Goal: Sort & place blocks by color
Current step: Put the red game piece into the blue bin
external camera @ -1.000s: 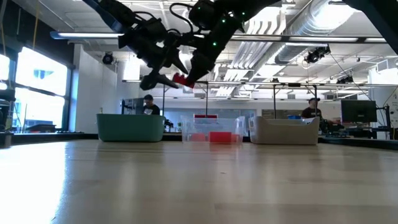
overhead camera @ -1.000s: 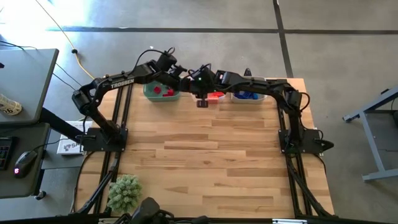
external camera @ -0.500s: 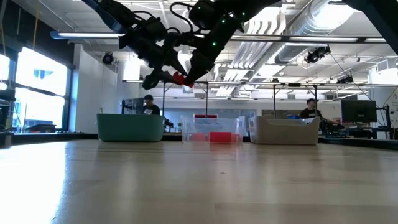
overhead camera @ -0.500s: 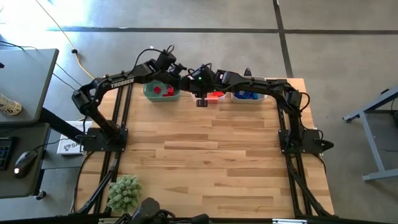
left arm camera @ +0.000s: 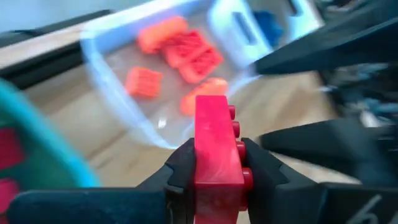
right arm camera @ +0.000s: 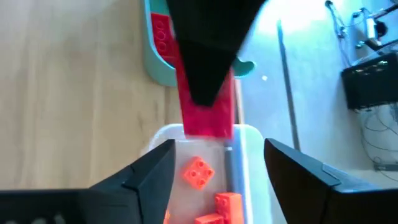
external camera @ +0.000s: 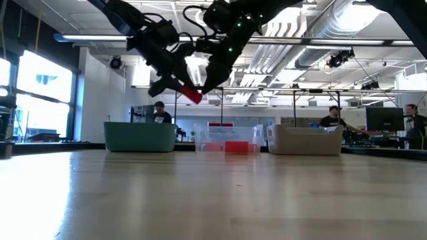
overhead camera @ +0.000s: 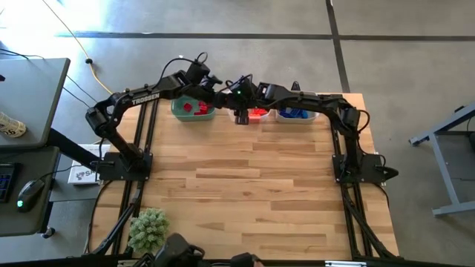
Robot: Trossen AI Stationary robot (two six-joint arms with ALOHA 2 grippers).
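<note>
Wooden table [overhead camera: 245,185], both arms reaching to its far edge where three bins sit in a row. "TROSSEN" reads in white on the left arm's [overhead camera: 141,98] upper link. Right arm [overhead camera: 326,107] stretches in from the other side; the two wrists nearly meet above the gap between green and clear bins.

Fuzzy green ball [overhead camera: 148,228] sits at the near left corner, well apart from the work. A desk w/ mouse [overhead camera: 28,194] stands off the table's left side. In the low view, people [external camera: 160,112] sit in the room behind the bins.

Bins, left to right in the high view: green bin [overhead camera: 191,109] w/ red blocks [overhead camera: 194,108]; clear bin [overhead camera: 256,114] w/ orange blocks [left arm camera: 186,53]; grey bin [overhead camera: 297,113] w/ blue blocks [overhead camera: 295,113].

Left gripper [left arm camera: 214,163] hangs in the air above the bins, fingers clenched on a red block [left arm camera: 216,149], studs facing sideways. In the low view the red block is tilted, just beside the right arm's wrist.

Right gripper [right arm camera: 217,168] hovers over the clear bin, fingers spread w/ nothing between them; the held block is right ahead of it.
</note>
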